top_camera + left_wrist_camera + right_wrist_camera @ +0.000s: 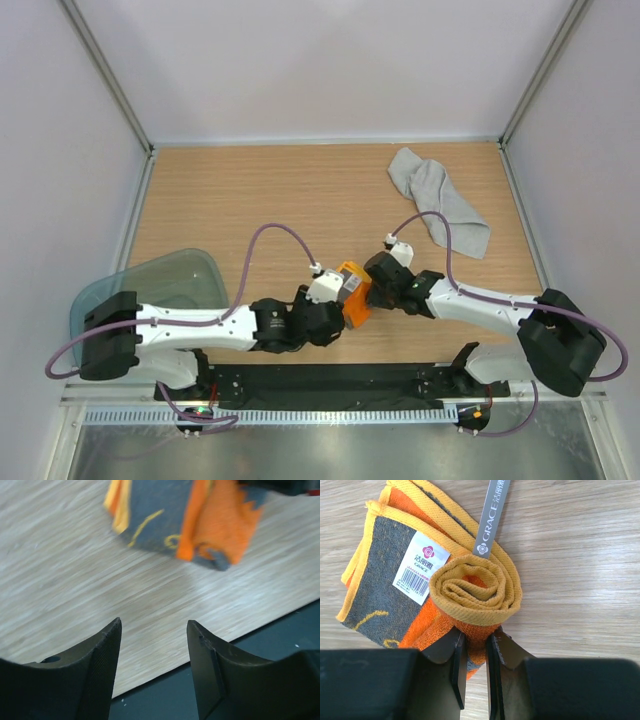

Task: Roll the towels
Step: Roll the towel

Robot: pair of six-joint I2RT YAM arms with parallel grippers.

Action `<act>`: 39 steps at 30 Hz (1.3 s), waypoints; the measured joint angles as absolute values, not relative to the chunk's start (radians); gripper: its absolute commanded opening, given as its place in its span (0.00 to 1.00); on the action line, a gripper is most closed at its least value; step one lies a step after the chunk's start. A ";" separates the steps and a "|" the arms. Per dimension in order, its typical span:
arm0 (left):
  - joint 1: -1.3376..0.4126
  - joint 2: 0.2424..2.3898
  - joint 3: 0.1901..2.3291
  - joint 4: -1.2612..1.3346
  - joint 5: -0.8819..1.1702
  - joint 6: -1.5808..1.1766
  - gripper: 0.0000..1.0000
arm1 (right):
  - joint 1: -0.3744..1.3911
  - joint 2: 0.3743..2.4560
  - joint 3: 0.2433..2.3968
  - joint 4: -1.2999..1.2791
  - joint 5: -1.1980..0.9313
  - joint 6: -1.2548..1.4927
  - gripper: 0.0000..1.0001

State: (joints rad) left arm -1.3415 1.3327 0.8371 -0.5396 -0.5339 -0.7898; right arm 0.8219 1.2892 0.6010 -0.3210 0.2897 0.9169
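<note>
Near the front edge of the counter (250, 190), the two arms met in the middle. The left tool (155, 630) was let go. Its two fingers stood apart with only bare wood between them, and it held nothing. The orange towel (470, 587) lay just past it, not touching it. The right tool (475, 641) was clenched on the orange towel, pinching its near edge. One end of the towel was rolled into a tight curl, right above that tool's fingers. The rest lay spread on the counter, with dark grey patches, a white label (421, 567) and a grey tag (492, 517) that said GRACE. Off to the left sat a see-through blue-green tub (175, 280). Far back on the right lay the grey towel (437, 200), crumpled and not rolled, well apart from both tools.
</note>
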 measured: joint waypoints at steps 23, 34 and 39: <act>-1.381 1.642 0.929 -0.127 -0.426 -0.439 0.62 | 0.793 1.263 0.625 -0.339 0.134 0.833 0.19; -1.386 1.691 0.888 -0.077 -0.464 -0.455 0.64 | 0.781 1.263 0.627 -0.324 0.047 0.831 0.24; -1.385 1.695 0.850 -0.025 -0.498 -0.485 0.60 | 0.739 1.257 0.641 -0.298 -0.051 0.818 0.25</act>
